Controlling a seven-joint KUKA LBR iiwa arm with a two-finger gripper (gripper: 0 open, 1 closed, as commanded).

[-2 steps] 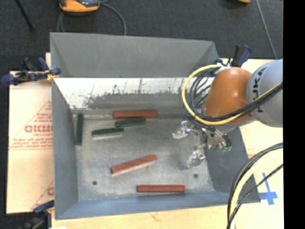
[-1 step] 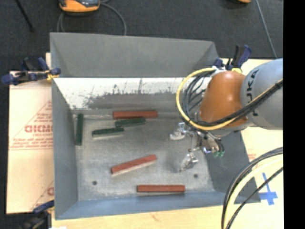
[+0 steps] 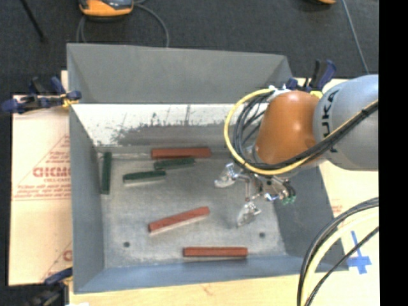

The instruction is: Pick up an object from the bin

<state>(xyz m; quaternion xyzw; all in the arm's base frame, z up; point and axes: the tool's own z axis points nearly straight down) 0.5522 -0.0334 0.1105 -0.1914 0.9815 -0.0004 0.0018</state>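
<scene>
Fingers of the gripper (image 3: pixel 237 196) are held spread, nothing between them, presumably ready to straddle a bar; the tilted red-brown bar (image 3: pixel 178 220) lies nearest, left of them.

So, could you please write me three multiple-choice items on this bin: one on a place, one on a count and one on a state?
1. The lone green bar lies by which wall? A left B right C near
2. How many red bars? A two B three C five
3. The gripper is: A shut on a red bar B shut on a green bar C open, empty

1 A, it lies along the left wall. 2 B, one far, one mid-floor, one near. 3 C, fingers apart, nothing between.
</scene>
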